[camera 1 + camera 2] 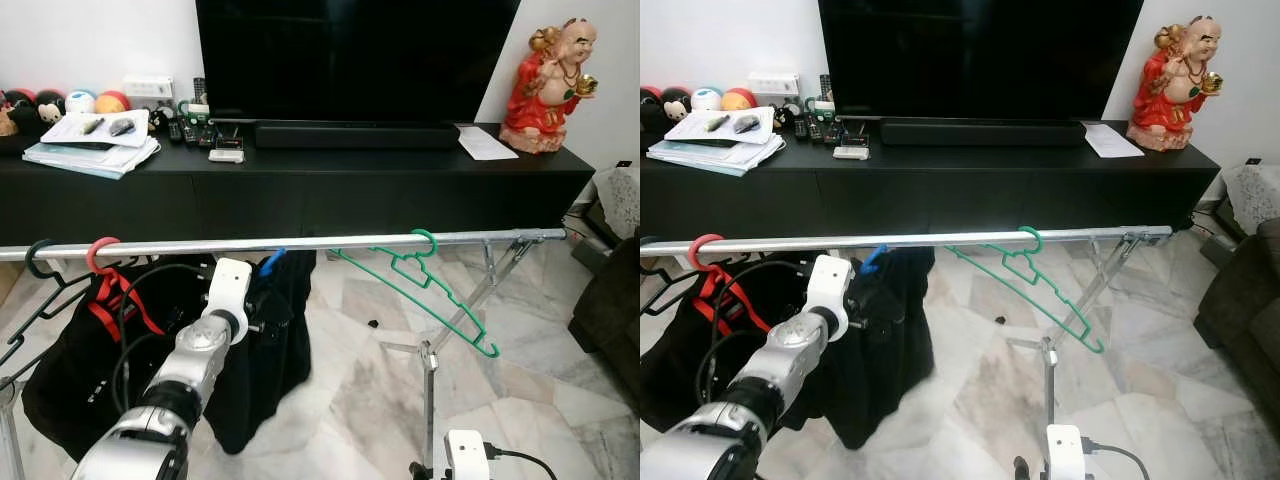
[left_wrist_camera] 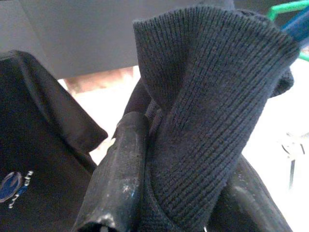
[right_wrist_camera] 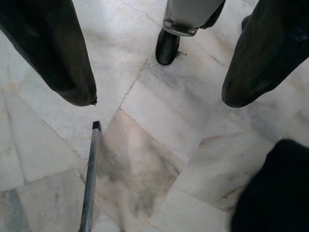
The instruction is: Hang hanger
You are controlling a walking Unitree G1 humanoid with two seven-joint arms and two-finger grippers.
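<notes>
Left eye view: steel rail [image 1: 300,243] of a folding rack spans the frame. The blue hanger [image 1: 271,262], carrying a dark knit garment [image 1: 275,340], has its hook just below the rail, between a red hanger [image 1: 100,255] and an empty green wire-like hanger [image 1: 420,280]. Judged: hanging is nearly done; next is getting the hook over the rail, then letting go and backing off without dragging the cloth.

Left wrist view: left gripper [image 2: 169,193] pinches a fold of ribbed, matte knit between 2 rubbery black fingers [image 2: 118,179].

Right wrist view: right gripper [image 3: 159,77] hangs idle, fingers spread, over glossy marble floor [image 3: 159,145].
</notes>
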